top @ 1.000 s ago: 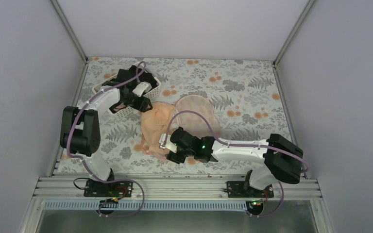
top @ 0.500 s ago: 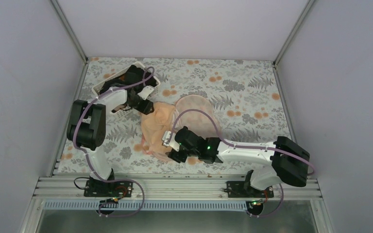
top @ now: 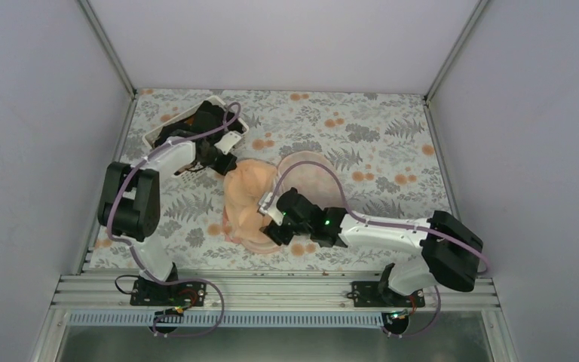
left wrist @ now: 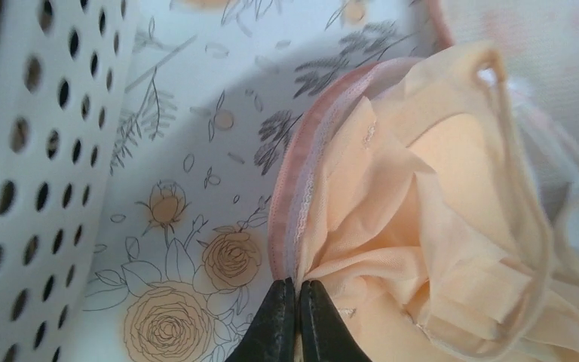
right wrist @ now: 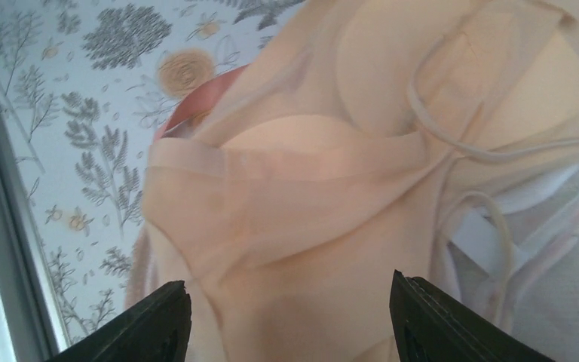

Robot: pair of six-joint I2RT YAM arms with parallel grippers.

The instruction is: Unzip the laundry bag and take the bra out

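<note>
The peach bra [top: 247,197] lies bunched on the pink laundry bag [top: 313,170], which is open under it. My left gripper [top: 227,163] is at the bra's far-left edge. In the left wrist view its jaws [left wrist: 295,290] are shut on peach fabric [left wrist: 392,226] right beside a pink lace-trimmed band [left wrist: 301,181], and folds run into the tips. My right gripper [top: 270,217] hangs open low over the bra's near part. Its fingers [right wrist: 158,324] straddle the peach cloth [right wrist: 301,249] without squeezing it. White mesh lining [right wrist: 565,302] shows at the right.
A white perforated basket [top: 155,139] stands at the back left, behind the left arm; its wall [left wrist: 38,151] is close to the left gripper. The floral tablecloth [top: 377,143] covers the table. The metal front rail [top: 271,290] runs along the near edge.
My left gripper has shut on the bra's edge. The right gripper has moved a little farther in over the bra, and the bra has shifted a little to the right.
</note>
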